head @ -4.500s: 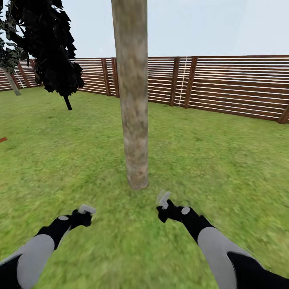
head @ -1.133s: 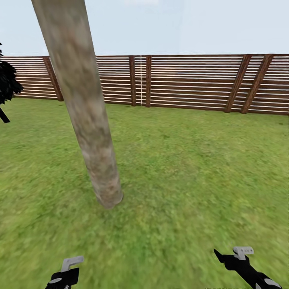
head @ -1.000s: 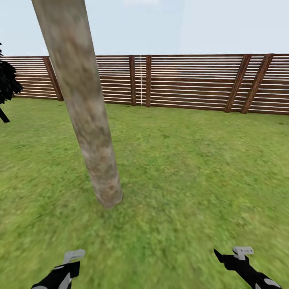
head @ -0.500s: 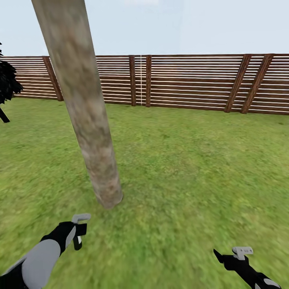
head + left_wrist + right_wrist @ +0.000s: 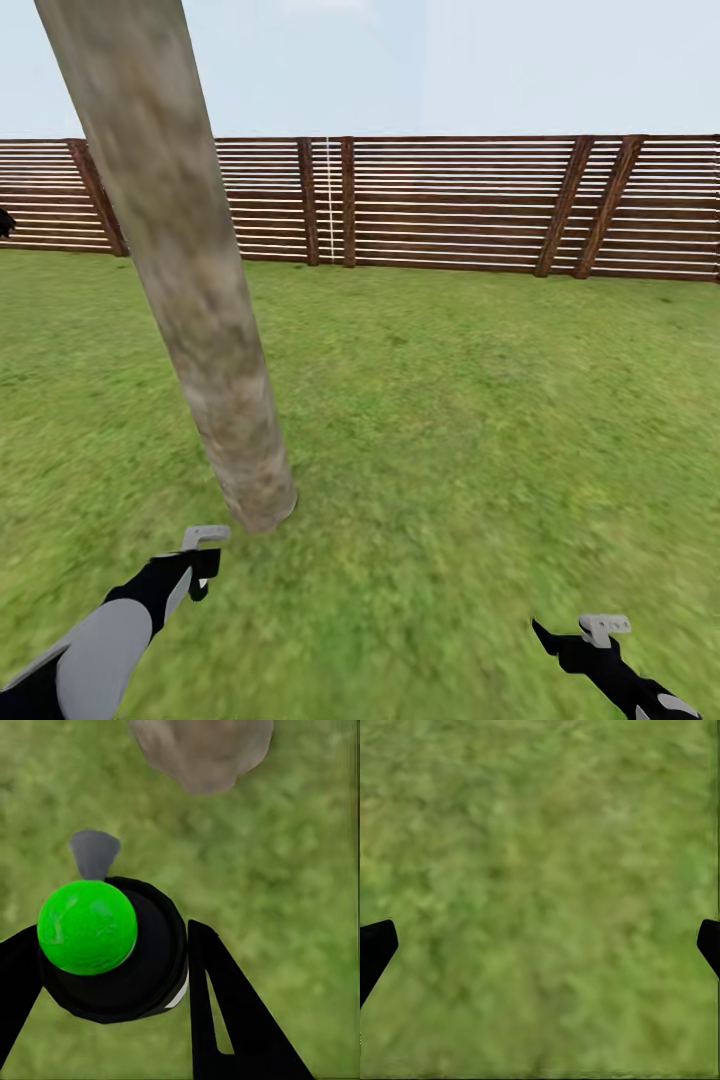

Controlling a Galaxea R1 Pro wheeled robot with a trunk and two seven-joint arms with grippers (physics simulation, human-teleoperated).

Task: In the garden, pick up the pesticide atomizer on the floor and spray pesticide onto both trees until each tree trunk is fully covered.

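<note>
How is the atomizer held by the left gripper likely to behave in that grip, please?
The atomizer looks round-bodied and smooth, so it may twist between the fingers. It seems small and rigid, probably light and unlikely to deform. Its grey nozzle juts out, so a knock against the tree trunk could turn it.

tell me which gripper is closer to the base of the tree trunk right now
Left. The left gripper sits just short of the tree trunk base, shut on the pesticide atomizer. The right gripper is far off to the right over grass.
</note>
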